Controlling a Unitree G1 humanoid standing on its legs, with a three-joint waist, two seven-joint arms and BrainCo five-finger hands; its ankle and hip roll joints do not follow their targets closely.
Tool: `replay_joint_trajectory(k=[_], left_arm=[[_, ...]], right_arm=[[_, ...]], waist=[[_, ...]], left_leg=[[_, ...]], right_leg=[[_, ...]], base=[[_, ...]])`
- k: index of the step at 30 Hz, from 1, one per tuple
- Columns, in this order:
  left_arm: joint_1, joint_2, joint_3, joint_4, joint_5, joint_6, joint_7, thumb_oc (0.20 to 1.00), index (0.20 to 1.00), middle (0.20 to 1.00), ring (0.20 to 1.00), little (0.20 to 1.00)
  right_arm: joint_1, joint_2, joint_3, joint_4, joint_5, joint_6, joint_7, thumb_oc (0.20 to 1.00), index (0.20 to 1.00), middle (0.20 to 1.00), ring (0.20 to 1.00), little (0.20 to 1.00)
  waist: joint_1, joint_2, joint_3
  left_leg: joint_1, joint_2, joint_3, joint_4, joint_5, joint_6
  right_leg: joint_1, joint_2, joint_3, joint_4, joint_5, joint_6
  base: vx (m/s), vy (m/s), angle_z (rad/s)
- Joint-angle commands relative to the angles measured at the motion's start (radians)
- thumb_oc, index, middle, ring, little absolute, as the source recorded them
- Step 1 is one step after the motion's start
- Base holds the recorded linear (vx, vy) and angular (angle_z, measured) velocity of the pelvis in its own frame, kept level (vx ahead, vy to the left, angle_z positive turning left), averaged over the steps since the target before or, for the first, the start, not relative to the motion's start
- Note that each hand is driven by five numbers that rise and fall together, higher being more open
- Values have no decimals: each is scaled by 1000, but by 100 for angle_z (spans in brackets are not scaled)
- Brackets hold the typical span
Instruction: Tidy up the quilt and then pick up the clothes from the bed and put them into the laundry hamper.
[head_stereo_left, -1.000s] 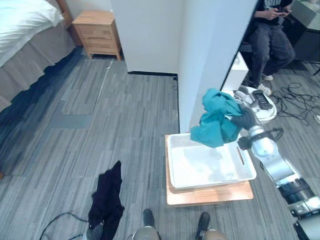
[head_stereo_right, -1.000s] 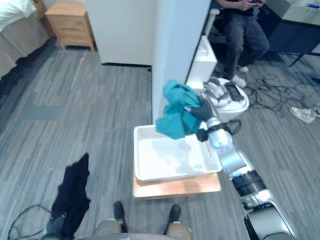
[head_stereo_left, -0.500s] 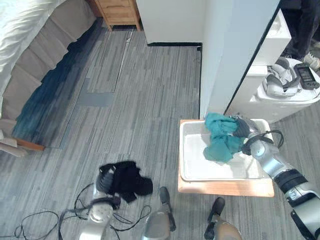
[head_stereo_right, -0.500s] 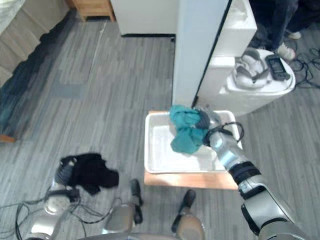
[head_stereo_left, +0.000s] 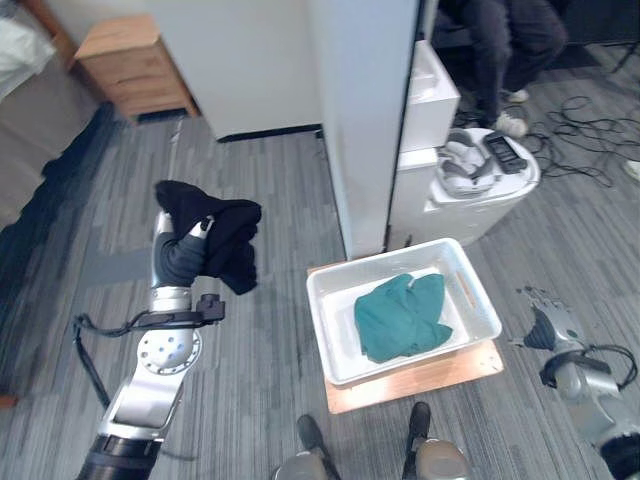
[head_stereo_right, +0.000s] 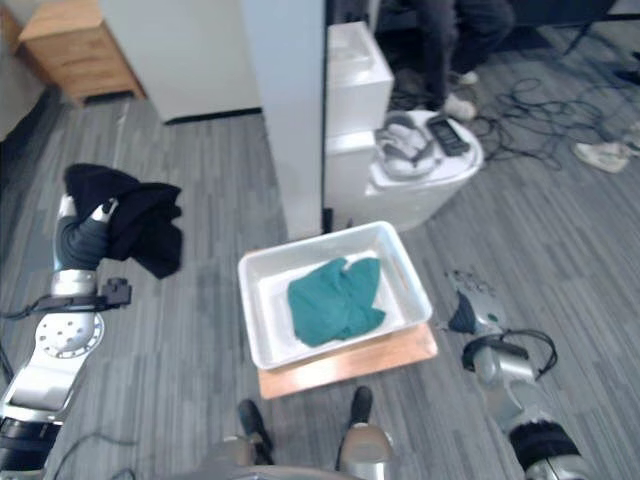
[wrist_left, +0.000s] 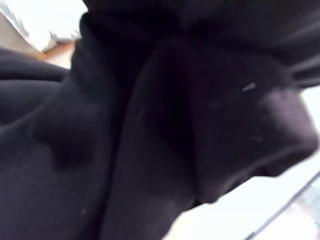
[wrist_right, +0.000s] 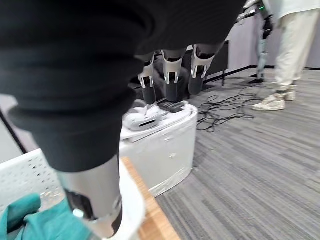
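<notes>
**Left hand gripping black garment; teal garment lying in hamper**

You are holding the black garment (head_stereo_left: 213, 232) aloft with the left hand (head_stereo_left: 181, 252), left of the hamper (head_stereo_left: 470, 285) and well apart from it. The fingers are clenching the cloth, which is draping over and around the hand and hanging to its right. In the left wrist view, the dark cloth (wrist_left: 150, 125) is covering the fingers.

The teal garment (head_stereo_left: 400, 315) is lying crumpled inside the white hamper, which is sitting on a wooden board (head_stereo_left: 440, 372) on the grey floor (head_stereo_left: 270, 200).

You are keeping the right hand (head_stereo_left: 548, 322) low, to the right of the hamper and clear of it. Its fingers (wrist_right: 169, 75) are hanging straight and released, grasping nothing.

Beyond the hamper, a white stand (head_stereo_left: 470, 195) is carrying a headset (head_stereo_left: 462, 160). A wooden nightstand (head_stereo_left: 135, 65) is standing at far left, and a person (head_stereo_left: 505, 40) is sitting at far right.
</notes>
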Motion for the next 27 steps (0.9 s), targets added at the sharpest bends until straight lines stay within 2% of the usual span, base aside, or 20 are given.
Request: replay_joint_trajectory(k=[1,3,4,10,11,16,22,23,27], left_arm=[[-153,-7,-94,-18,82,-36,3,200,200,200,200,200],[-219,-32,-142,11,123,-23,10,200,200,200,200,200],[-269,-65,-175,48,142,-5,9,200,200,200,200,200],[-364,-143,-243,179,189,37,18,200,200,200,200,200],[-373,-193,-264,294,200,71,21,200,200,200,200,200],[-372,-246,-280,455,237,116,44,200,200,200,200,200],[-407,-239,-281,607,271,165,62,203,203,203,203,203],[-416,-248,-278,665,247,188,40,1000,1000,1000,1000,1000],[-418,-263,-258,707,212,213,31,1000,1000,1000,1000,1000]], right_arm=[[-22,-53,-39,-57,35,-7,-40,1000,1000,1000,1000,1000],[-14,-55,-46,-80,41,-7,-44,1000,1000,1000,1000,1000],[-19,-51,-36,-100,46,-11,-47,1000,1000,1000,1000,1000],[-40,-44,1,-110,34,-1,-49,1000,1000,1000,1000,1000],[-60,-21,33,-94,31,9,-47,1000,1000,1000,1000,1000],[-81,5,67,-62,39,27,-50,1000,1000,1000,1000,1000],[-114,29,91,-5,66,48,-56,1000,1000,1000,1000,1000],[-116,38,96,33,78,58,-44,1000,1000,1000,1000,1000],[-119,49,105,60,87,65,-14,1000,1000,1000,1000,1000]], waist=[[-22,45,-74],[-44,46,-74],[-70,44,-71],[-95,31,-56],[-102,15,-40],[-102,-8,-6],[-93,-43,57],[-87,-47,64],[-77,-48,60]], left_leg=[[103,34,71,2,-138,-67],[110,29,86,2,-145,-63],[113,27,101,2,-147,-61],[99,30,129,2,-144,-61],[87,36,146,2,-138,-62],[65,44,154,2,-129,-63],[1,59,160,6,-106,-67],[-5,64,163,5,-102,-68],[-5,70,160,2,-101,-73]], right_leg=[[31,-64,-15,2,-185,128],[21,-65,5,2,-182,130],[8,-66,19,2,-175,132],[-30,-66,32,2,-162,135],[-50,-60,38,2,-157,132],[-77,-60,40,2,-147,129],[-134,-65,37,2,-127,126],[-138,-66,32,2,-124,128],[-140,-65,23,2,-124,129]], base=[[71,21,-25],[48,24,-33],[27,14,-39],[-2,-6,-26],[-38,-22,-19],[-40,-17,-9],[-96,-11,-3],[0,0,0],[0,0,0]])
